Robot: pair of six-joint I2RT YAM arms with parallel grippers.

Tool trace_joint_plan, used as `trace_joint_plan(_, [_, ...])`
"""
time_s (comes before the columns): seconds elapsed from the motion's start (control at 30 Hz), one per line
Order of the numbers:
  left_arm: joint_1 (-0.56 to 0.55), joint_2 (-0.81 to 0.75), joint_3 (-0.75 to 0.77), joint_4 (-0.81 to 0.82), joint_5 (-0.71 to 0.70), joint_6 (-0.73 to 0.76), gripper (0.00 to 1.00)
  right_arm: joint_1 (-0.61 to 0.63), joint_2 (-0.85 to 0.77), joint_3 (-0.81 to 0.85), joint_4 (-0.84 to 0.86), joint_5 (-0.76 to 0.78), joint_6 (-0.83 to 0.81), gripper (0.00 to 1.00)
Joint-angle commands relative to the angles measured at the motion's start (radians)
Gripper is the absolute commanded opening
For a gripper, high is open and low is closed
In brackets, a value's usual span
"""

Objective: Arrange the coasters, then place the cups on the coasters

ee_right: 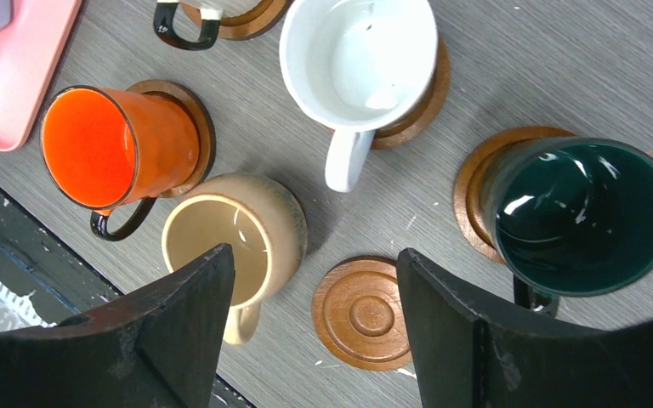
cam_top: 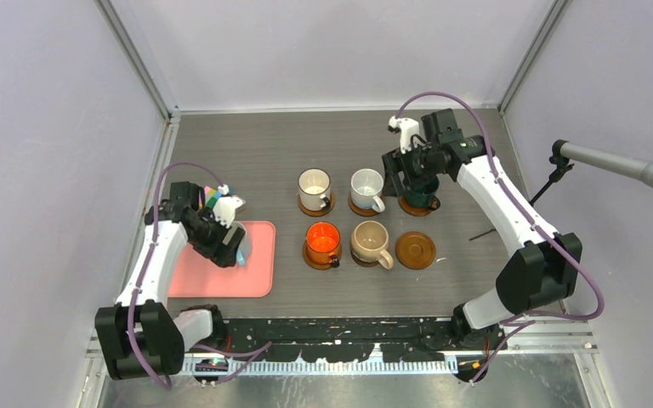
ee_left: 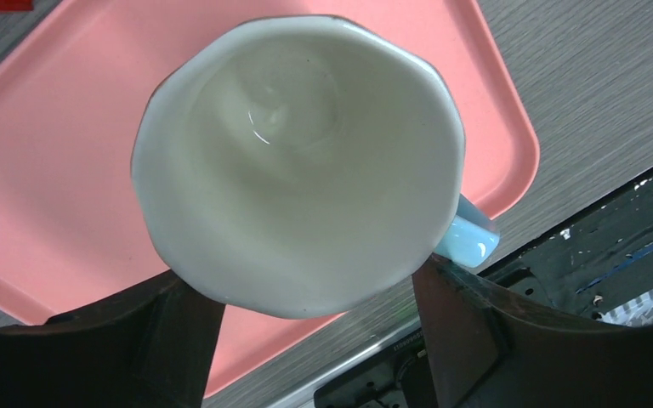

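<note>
Six brown coasters lie in two rows of three. Five carry cups: a white one with a dark handle (cam_top: 315, 187), a white one (cam_top: 366, 187), the dark green (cam_top: 425, 201), the orange (cam_top: 323, 241) and the tan (cam_top: 371, 243). The front right coaster (cam_top: 415, 250) is bare. My right gripper (cam_top: 415, 172) hangs open above the dark green cup (ee_right: 582, 217), and the bare coaster (ee_right: 361, 313) shows between its empty fingers. My left gripper (cam_top: 228, 241) is open over the pink tray (cam_top: 221, 282). Its fingers (ee_left: 468, 331) flank the light blue cup (ee_left: 298, 161), which stands upright there.
Small colourful blocks (cam_top: 213, 197) lie just behind the left gripper by the tray's far edge. A microphone (cam_top: 621, 166) on a stand reaches in from the right wall. The black mounting rail (cam_top: 349, 336) runs along the table's near edge.
</note>
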Motion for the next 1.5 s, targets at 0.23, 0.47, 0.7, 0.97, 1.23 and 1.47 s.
trace_joint_plan(0.23, [-0.049, -0.036, -0.005, 0.077, -0.063, -0.128, 0.87, 0.248, 0.061, 0.099, 0.100, 0.182, 0.136, 0.75])
trace_joint_plan(0.47, [-0.009, -0.098, 0.113, -0.040, 0.027, -0.095, 0.98, 0.444, 0.192, 0.243, 0.119, 0.276, 0.217, 0.75])
trace_joint_plan(0.7, [0.280, -0.128, 0.234, -0.043, 0.148, -0.120, 1.00, 0.613, 0.318, 0.386, 0.107, 0.366, 0.339, 0.75])
trace_joint_plan(0.97, [0.375, -0.023, 0.284, 0.102, 0.010, -0.453, 1.00, 0.822, 0.467, 0.492, 0.140, 0.508, 0.473, 0.75])
trace_joint_plan(1.23, [0.375, -0.034, 0.206, 0.225, -0.060, -0.602, 1.00, 0.967, 0.636, 0.647, 0.098, 0.589, 0.560, 0.75])
trace_joint_plan(1.47, [0.377, -0.041, 0.210, 0.240, -0.118, -0.608, 1.00, 1.025, 0.709, 0.683, 0.159, 0.679, 0.566, 0.74])
